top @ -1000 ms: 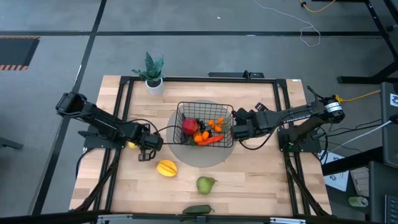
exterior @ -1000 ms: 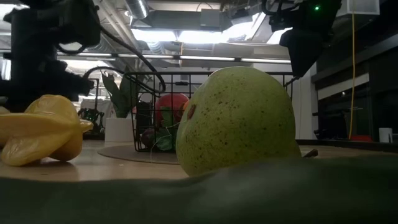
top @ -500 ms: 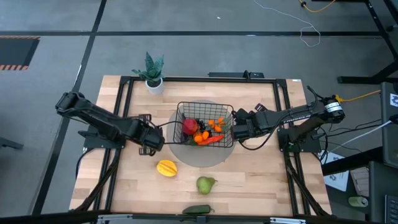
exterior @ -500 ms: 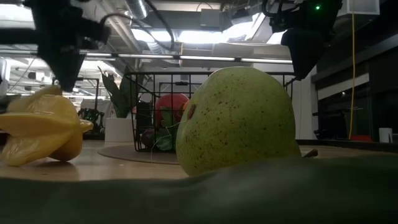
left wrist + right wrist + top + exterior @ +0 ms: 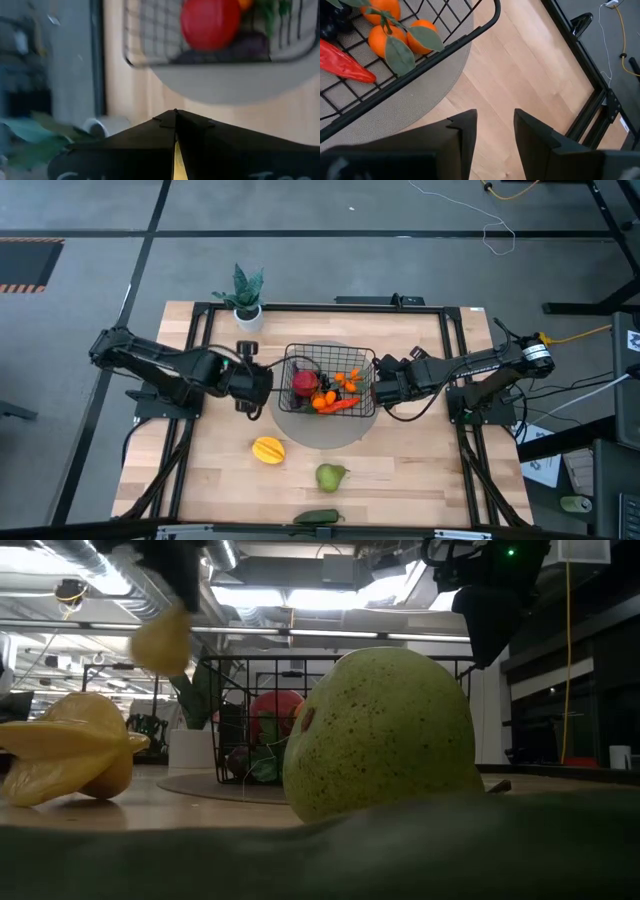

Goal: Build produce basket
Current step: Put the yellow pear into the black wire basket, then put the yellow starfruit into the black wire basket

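The black wire basket point(image 5: 330, 380) stands on a grey round disc point(image 5: 322, 430) and holds a red apple point(image 5: 304, 383), oranges point(image 5: 348, 379), a red chili pepper point(image 5: 335, 405) and dark pieces. My left gripper point(image 5: 250, 378) hovers just left of the basket, shut on a small yellow fruit point(image 5: 160, 640). My right gripper point(image 5: 377, 388) waits open at the basket's right side, touching nothing. A yellow star fruit point(image 5: 267, 449), a green pear point(image 5: 331, 476) and a dark green vegetable point(image 5: 318, 517) lie on the table nearer the near edge. My left gripper point(image 5: 175, 120) pinches the small yellow fruit between its two fingers; only a thin yellow strip point(image 5: 176, 160) shows between them in the wrist view. In the low view the fruit hangs below the fingers, lifted clear of the table and above the star fruit point(image 5: 65, 745).
A potted green plant point(image 5: 245, 300) in a white pot stands at the far left of the table. Black frame rails point(image 5: 195, 360) run along the table's left, right and far sides. Bare wood point(image 5: 420, 470) lies right of the pear.
My left gripper has risen from the table left of the star fruit and swung toward the far edge and right, up to the basket's left side. The small yellow fruit has come up with it, lifted clear of the table. My right arm has kept still.
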